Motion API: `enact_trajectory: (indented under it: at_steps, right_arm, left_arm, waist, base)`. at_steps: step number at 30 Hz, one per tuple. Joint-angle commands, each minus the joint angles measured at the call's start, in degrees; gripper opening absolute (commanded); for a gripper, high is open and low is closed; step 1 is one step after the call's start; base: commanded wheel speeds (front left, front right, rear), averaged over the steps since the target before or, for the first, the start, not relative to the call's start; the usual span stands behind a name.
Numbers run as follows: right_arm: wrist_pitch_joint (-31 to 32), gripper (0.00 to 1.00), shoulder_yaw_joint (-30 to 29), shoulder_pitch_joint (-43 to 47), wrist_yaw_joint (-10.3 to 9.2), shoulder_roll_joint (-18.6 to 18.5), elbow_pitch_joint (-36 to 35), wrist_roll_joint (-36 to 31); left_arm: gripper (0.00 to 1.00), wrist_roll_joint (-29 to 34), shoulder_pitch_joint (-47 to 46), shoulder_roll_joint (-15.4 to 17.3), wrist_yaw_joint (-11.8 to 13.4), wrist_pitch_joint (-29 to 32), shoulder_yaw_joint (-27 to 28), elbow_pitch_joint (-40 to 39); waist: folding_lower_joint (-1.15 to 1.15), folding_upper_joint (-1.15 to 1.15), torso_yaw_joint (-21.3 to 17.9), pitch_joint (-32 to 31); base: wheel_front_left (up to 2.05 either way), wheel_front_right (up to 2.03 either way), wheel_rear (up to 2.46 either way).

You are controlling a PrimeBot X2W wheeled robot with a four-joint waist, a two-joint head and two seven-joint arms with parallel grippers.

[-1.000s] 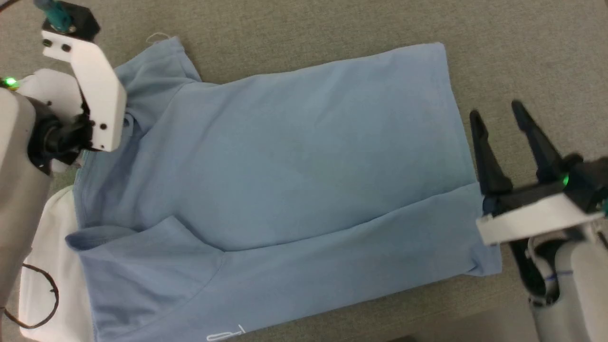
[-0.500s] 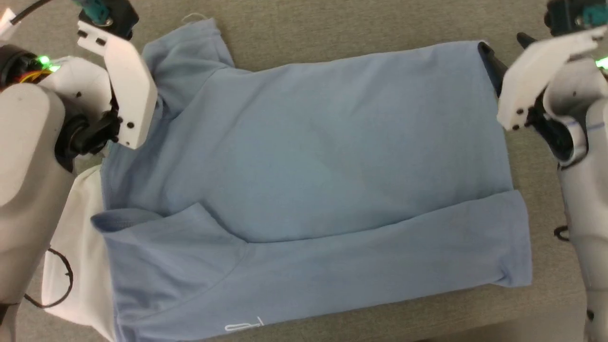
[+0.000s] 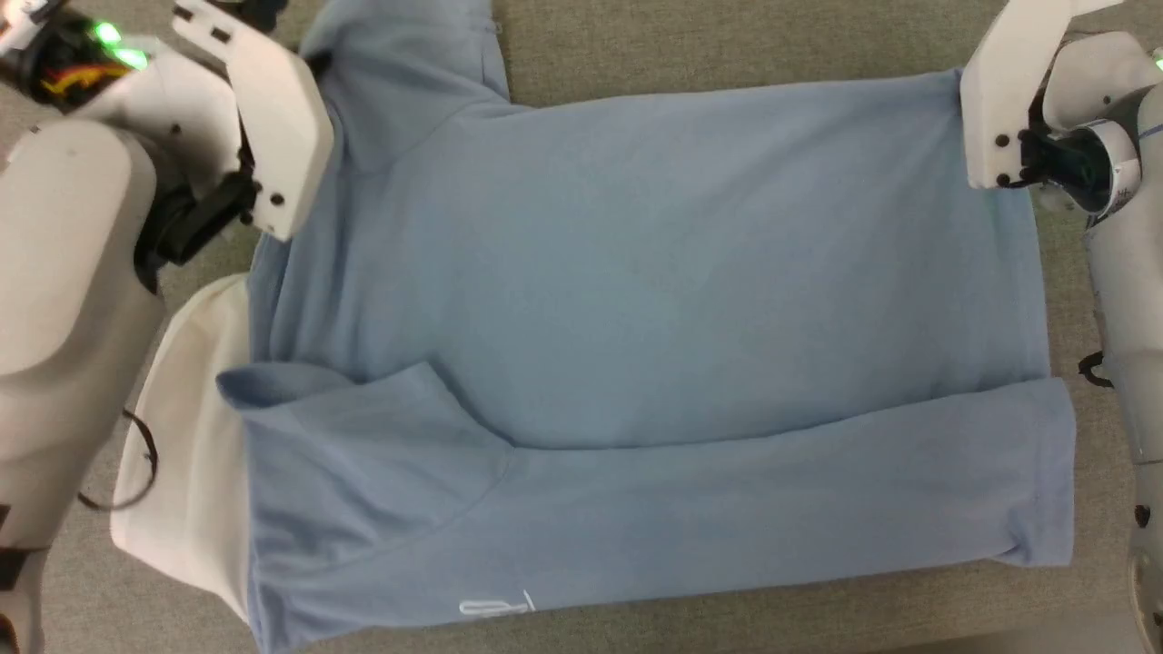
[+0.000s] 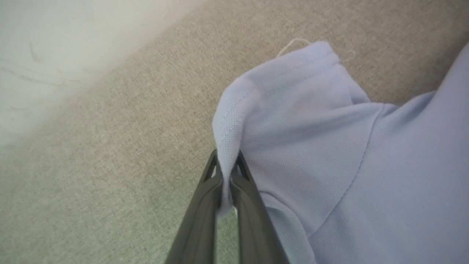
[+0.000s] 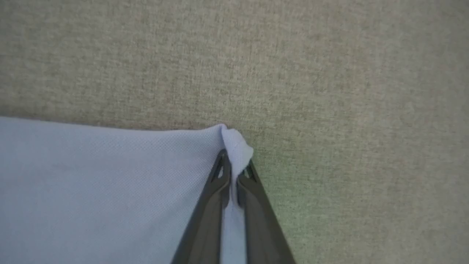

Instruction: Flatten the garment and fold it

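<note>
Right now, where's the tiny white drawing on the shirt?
A light blue knit polo shirt lies spread on the beige woven surface. Near its near edge, left of middle, is a small white outline logo, the only mark on plain blue.

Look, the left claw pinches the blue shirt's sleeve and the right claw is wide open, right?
No, the right claw is not open: the right wrist view shows it shut on a corner of the shirt. The left claw does pinch the sleeve.
</note>
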Motion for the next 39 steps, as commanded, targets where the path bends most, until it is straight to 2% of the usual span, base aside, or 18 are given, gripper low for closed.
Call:
enact_trajectory:
  at_steps: [1, 3, 4, 7, 10, 18, 24, 28, 33, 36, 39]
  right_arm:
    - [-1.8, 0.0, -0.5, 0.9, -0.13, -0.3, 0.2, -1.2]
    - [-5.9, 0.0, -1.4, 0.7, -0.13, -0.3, -1.1, -2.3]
    - [-5.9, 0.0, -1.4, 0.7, -0.13, -0.3, -1.1, -2.3]
    - [-11.2, 0.0, -2.2, 0.9, -0.13, 0.3, -1.5, -2.8]
    - [-13.8, 0.0, -2.0, 1.8, -0.13, 0.8, -1.0, -2.3]
    - [-22.6, 0.0, 1.6, 8.1, -0.13, -0.1, -3.2, 3.3]
    - [-28.3, 0.0, 3.5, 17.0, -0.13, -2.7, -8.7, 7.9]
    - [-29.9, 0.0, 3.1, 23.5, -0.13, -4.2, -12.6, 9.9]
    - [-29.4, 0.0, 1.1, 30.9, -0.13, -5.5, -16.6, 10.5]
    - [-27.9, 0.0, -0.2, 34.3, -0.13, -6.4, -17.6, 9.1]
    - [-26.2, 0.0, -0.9, 36.8, -0.13, -7.1, -17.6, 7.0]
  left_arm:
    - [0.0, 1.9, -1.6, 0.1, 0.5, -2.8, 0.0, 0.5]
    - [0.0, 4.1, -2.3, 0.1, 0.9, -6.9, -0.1, 1.5]
    - [0.0, 4.1, -2.3, 0.1, 0.9, -6.9, -0.1, 1.5]
    - [0.0, 6.3, -3.1, -0.1, 1.8, -12.2, -0.1, 3.6]
    - [0.0, 7.2, -2.9, -0.6, 2.9, -16.5, 0.3, 5.6]
    - [0.0, 3.5, 4.5, -1.6, 3.8, -22.9, 1.6, 6.0]
    - [0.0, -0.6, 15.5, -0.5, 4.6, -24.8, 2.1, -0.2]
    - [0.0, -3.6, 24.5, 1.0, 7.0, -25.3, 3.1, -7.4]
    - [0.0, -6.4, 35.9, 2.6, 11.2, -26.5, 4.1, -15.8]
    - [0.0, -8.1, 41.6, 2.4, 13.3, -27.6, 4.5, -19.0]
    - [0.0, -9.4, 45.5, 1.9, 14.1, -28.3, 4.2, -19.8]
  waist:
    - [0.0, 0.0, -0.1, 0.1]
    - [0.0, 0.0, -0.2, -0.1]
    - [0.0, 0.0, -0.2, -0.1]
    - [0.0, 0.0, -0.2, -0.9]
    - [0.0, 0.0, -0.1, -2.2]
    - [0.0, 0.0, 1.0, -8.2]
    - [0.0, 0.0, 2.7, -14.2]
    - [0.0, 0.0, 3.6, -17.2]
    - [0.0, 0.0, 4.4, -19.1]
    - [0.0, 0.0, 4.8, -19.3]
    - [0.0, 0.0, 5.2, -19.0]
  base:
    - [0.0, 0.0, 0.0]
    - [0.0, 0.0, 0.0]
    - [0.0, 0.0, 0.0]
    - [0.0, 0.0, 0.0]
    - [0.0, 0.0, 0.0]
    - [0.0, 0.0, 0.0]
    - [0.0, 0.0, 0.0]
    - [0.0, 0.0, 0.0]
    - [0.0, 0.0, 0.0]
    - [0.0, 0.0, 0.0]
    - [0.0, 0.0, 0.0]
